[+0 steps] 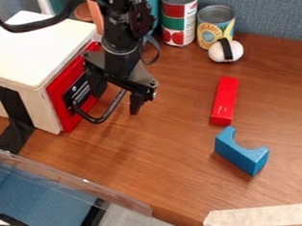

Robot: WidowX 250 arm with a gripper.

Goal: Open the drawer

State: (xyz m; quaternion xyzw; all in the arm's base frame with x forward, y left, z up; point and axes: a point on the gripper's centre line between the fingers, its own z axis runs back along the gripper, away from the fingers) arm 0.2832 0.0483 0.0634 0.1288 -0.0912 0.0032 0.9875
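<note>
Where the arm (pixel 122 15) comes in from the top edge of your view, it hangs beside the white-topped box (pixel 33 45) at the left, above the counter (pixel 163 157). You see the gripper (pixel 117 94) at the front of the red drawer (pixel 58 103), its two fingers spread apart and pointing downward. One finger is close to the drawer's face and the other is on the outer side of the curved handle (pixel 97 121), so that the handle passes between them. Whether either finger touches the handle, you cannot tell. The drawer is set in the side of the box that faces your right, and its front appears to lie flush with it.

A strip of black tape (pixel 11 102) runs down the near side of the box and onto the counter. At the back, before the blue-grey partition (pixel 269 11), note two cans: one with a red, green and white label (pixel 179 19), the other with a yellow label (pixel 215 28). A white ball with a black band (pixel 225 50) rests in front of the second. Nearer you lie a red block (pixel 225 100) and, just beyond its lower end, a blue block with a curved notch (pixel 241 150).
</note>
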